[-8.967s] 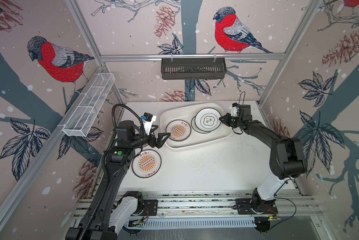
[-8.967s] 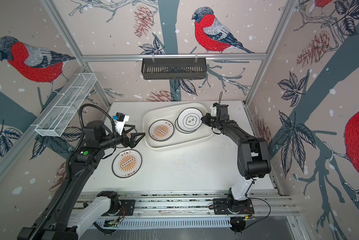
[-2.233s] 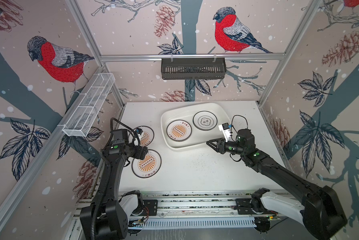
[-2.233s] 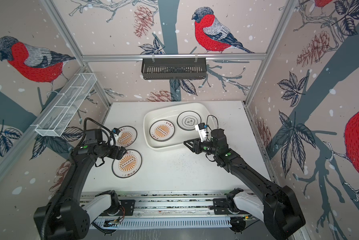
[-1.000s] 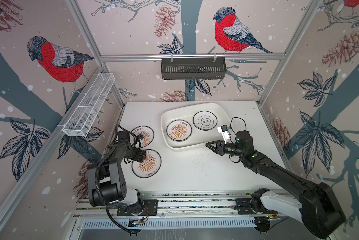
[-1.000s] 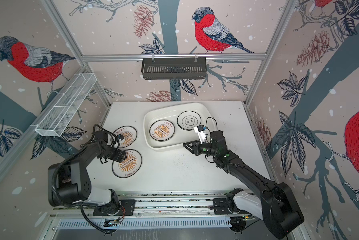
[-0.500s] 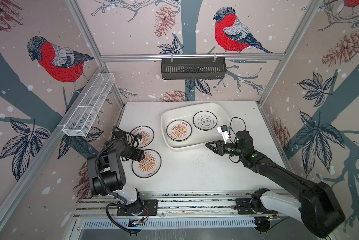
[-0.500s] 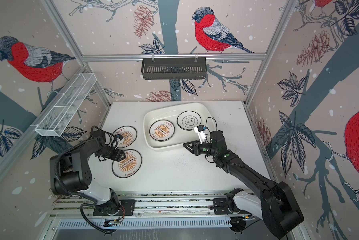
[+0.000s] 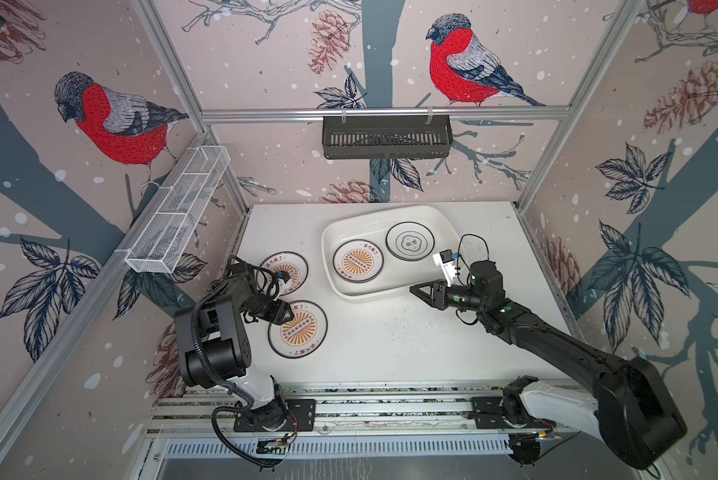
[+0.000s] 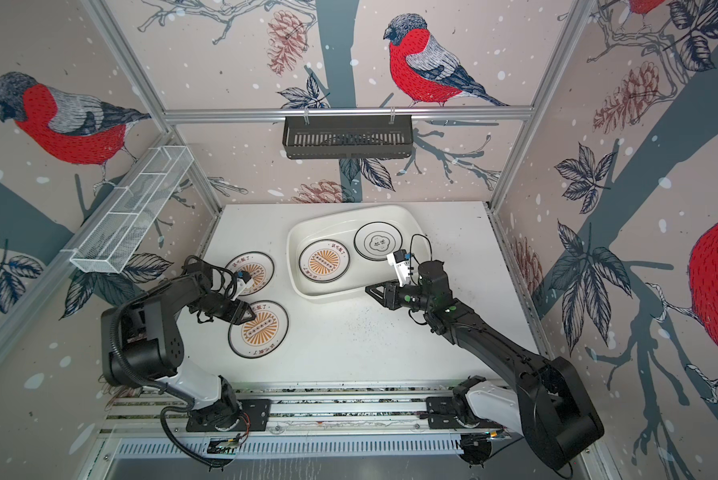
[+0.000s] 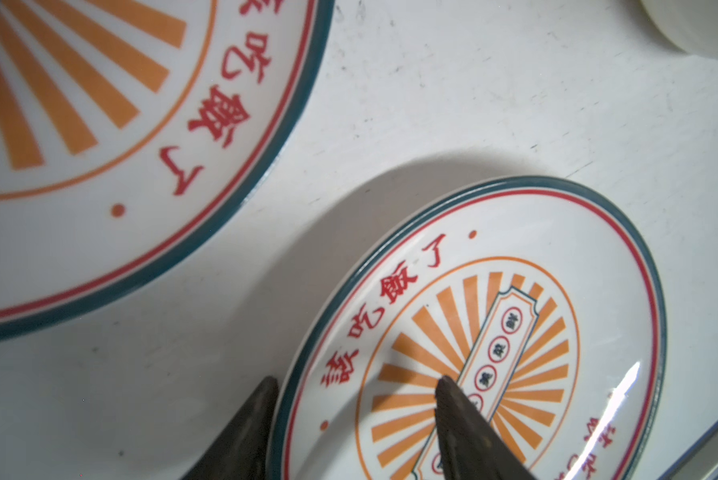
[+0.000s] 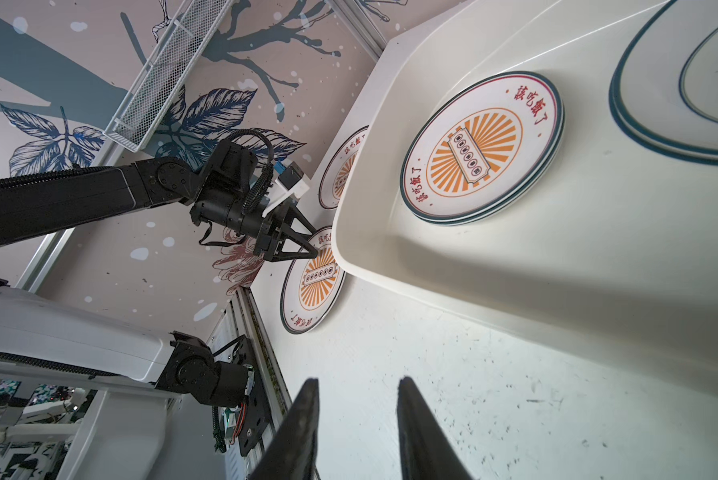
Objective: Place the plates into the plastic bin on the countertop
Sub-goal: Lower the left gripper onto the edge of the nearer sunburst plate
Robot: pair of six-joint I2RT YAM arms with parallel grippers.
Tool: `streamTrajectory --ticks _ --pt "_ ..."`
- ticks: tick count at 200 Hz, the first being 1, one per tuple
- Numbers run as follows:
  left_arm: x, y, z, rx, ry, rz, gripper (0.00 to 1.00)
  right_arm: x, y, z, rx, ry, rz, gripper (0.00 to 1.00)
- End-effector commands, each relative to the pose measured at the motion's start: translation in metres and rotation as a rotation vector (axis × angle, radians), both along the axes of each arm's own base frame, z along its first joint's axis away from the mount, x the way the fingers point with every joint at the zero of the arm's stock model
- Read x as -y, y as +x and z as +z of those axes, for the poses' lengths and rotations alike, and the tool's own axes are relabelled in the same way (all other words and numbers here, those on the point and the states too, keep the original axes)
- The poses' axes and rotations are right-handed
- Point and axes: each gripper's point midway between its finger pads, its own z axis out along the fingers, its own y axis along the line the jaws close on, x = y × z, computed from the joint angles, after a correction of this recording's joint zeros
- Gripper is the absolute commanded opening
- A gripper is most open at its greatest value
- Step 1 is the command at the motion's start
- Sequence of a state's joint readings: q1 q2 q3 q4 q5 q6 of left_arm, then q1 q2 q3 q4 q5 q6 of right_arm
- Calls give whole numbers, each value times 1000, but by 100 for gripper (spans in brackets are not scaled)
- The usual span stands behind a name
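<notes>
Left gripper (image 9: 289, 319) half-open, jaws straddling front sunburst plate (image 9: 304, 337) rim, unclamped; right gripper (image 9: 414, 289) slightly parted, empty, beside plastic bin (image 9: 394, 279)

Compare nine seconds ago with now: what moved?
Left tool came back from the plastic bin's left edge to the near plate on the countertop; it straddles the rim, jaws narrowing, not yet clamped. Right tool withdrew from the emblem plate to the bin's front corner, empty. Bin lies nearly as before; near plate has shifted slightly right.
</notes>
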State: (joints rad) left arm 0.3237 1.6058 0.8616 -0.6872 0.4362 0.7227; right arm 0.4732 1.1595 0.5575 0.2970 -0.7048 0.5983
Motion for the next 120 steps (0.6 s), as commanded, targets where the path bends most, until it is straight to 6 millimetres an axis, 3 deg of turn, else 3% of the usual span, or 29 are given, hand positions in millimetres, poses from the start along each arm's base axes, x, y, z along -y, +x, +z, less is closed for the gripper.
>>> streamTrajectory --ticks 1,57,120 --pt "12 -8 7 -8 -64 -52 58 -4 1 12 36 28 15 34" --pt "22 -14 9 -21 -124 -126 57 -4 3 11 21 34 8 33" --pt "25 -22 -3 -61 -151 -177 54 -4 2 12 8 44 1 32"
